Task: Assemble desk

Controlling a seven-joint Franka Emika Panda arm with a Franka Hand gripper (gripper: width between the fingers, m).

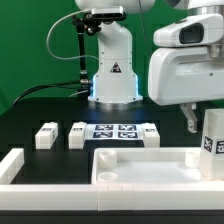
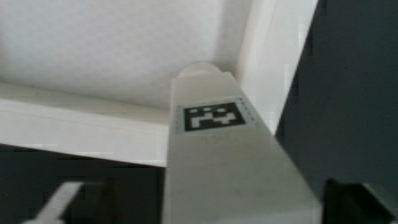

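Note:
The desk's tabletop (image 1: pixel 140 172) lies rim-up at the front of the table. In the wrist view its inside face (image 2: pixel 107 40) and rim fill the far part of the picture. One white leg (image 1: pixel 212 135) with a tag stands upright at the tabletop's corner on the exterior view's right. That leg (image 2: pixel 217 130) runs between my fingers, and its far end meets the inner corner. My gripper (image 1: pixel 204 120) (image 2: pixel 210 205) is open astride it, with a dark gap showing on each side between the leg and the fingers (image 2: pixel 63 205).
Two more loose legs (image 1: pixel 45 135) (image 1: pixel 78 135) lie on the black table at the exterior view's left. The marker board (image 1: pixel 120 131) lies behind the tabletop. A long white border bar (image 1: pixel 10 165) runs along the front. The robot base (image 1: pixel 112 75) stands at the back.

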